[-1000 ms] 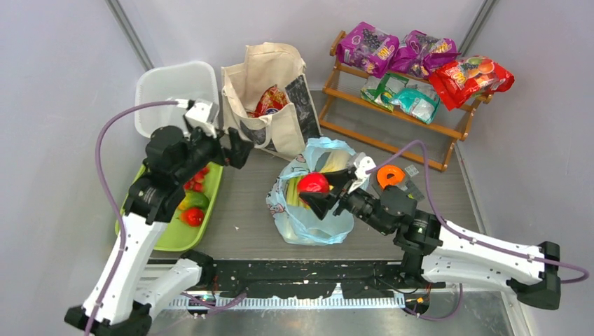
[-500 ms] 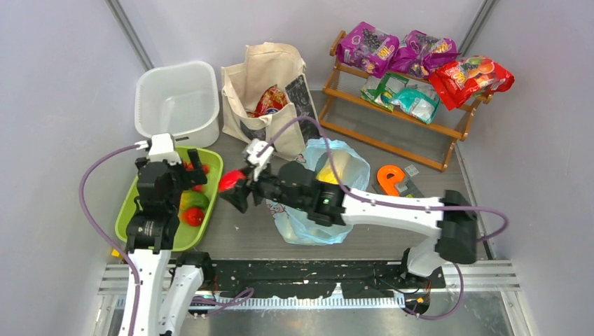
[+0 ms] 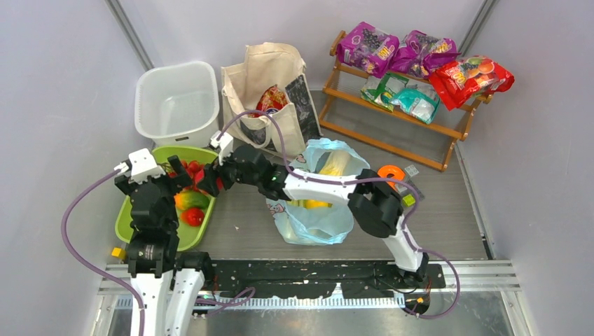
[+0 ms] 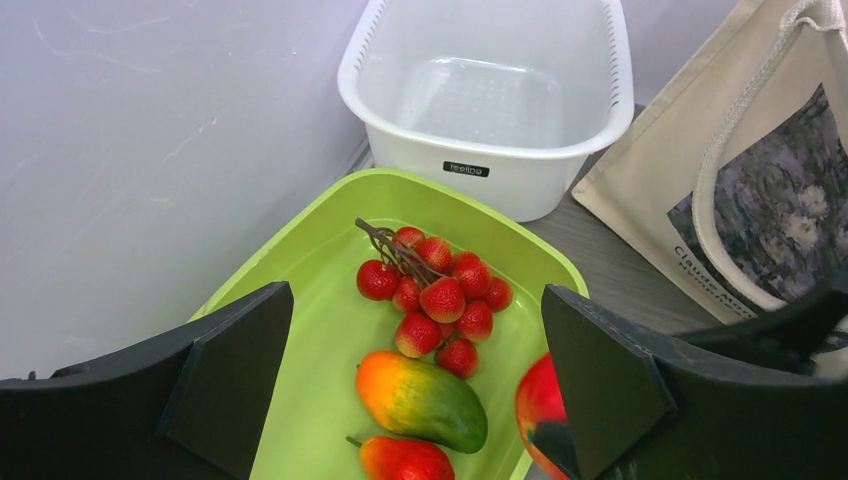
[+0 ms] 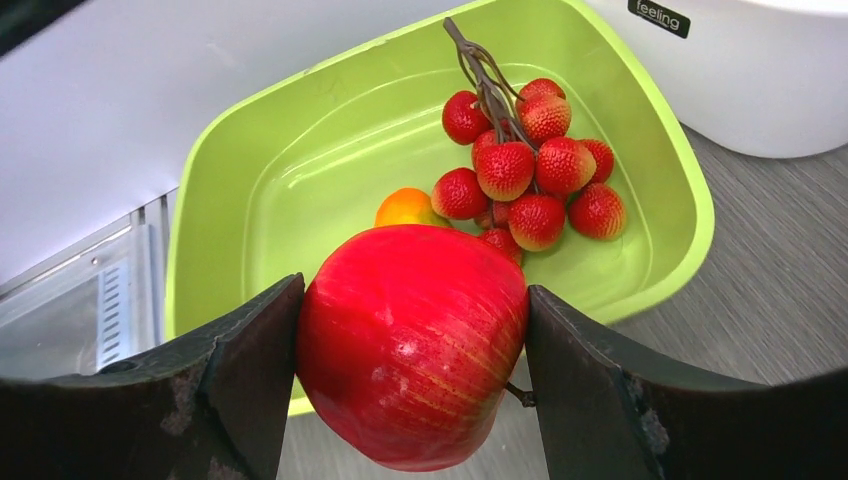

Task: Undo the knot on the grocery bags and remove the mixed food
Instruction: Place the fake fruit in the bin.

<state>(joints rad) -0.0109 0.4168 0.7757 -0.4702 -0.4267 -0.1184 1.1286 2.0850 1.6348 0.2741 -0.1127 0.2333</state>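
My right gripper [image 5: 412, 345] is shut on a red apple [image 5: 412, 340] and holds it just above the right rim of the green tray [image 3: 140, 210]. The left gripper [image 4: 415, 380] hangs open over the tray, above a red fruit cluster [image 4: 440, 295], a mango [image 4: 420, 400] and a red pear [image 4: 405, 462]. The light-blue bag [image 3: 308, 224] lies with its mouth gaping, and a yellow vegetable [image 3: 335, 164] shows inside. No knot is in view. The canvas tote [image 3: 270, 70] stands behind it with a red-orange packet [image 3: 272, 99] inside.
A white tub [image 3: 176, 101] sits behind the tray, beside the tote. At the back right, a wooden rack [image 3: 392, 136] carries purple, teal and red packets. An orange roll [image 3: 390, 173] lies right of the blue bag. The right arm stretches across the bag.
The right arm carried the apple from above the blue bag leftward to the tray's rim. The left arm drew back from the tote to hover over the tray.
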